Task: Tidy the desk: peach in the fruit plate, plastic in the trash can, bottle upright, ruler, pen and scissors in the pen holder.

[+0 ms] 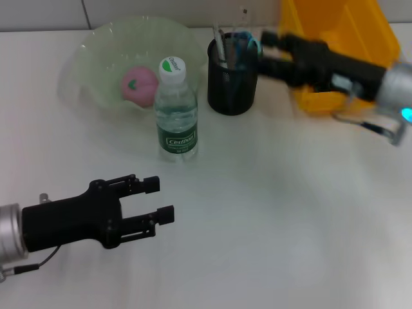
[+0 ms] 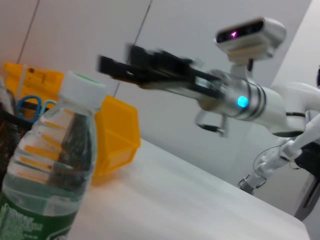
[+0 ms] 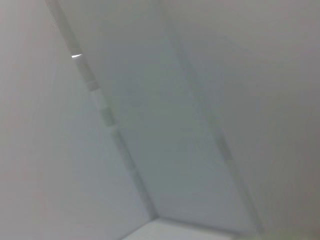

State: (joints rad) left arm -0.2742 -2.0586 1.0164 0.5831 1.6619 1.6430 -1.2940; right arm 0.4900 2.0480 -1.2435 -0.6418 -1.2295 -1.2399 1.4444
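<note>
Standing upright on the white worktop (image 1: 277,212), the bottle (image 1: 176,111) sits just in front of the fruit plate (image 1: 96,58), which holds the peach (image 1: 138,84). Beside it the pen holder (image 1: 232,80) carries scissors (image 1: 248,44). The left hand (image 1: 164,199) hovers low, fingers spread and empty. The right hand (image 1: 267,42) reaches above the holder's rim before the yellow trash can (image 1: 367,32); its grip is open and empty. Only blank wall fills the right wrist view, while the left wrist view catches the right arm (image 2: 235,97).
</note>
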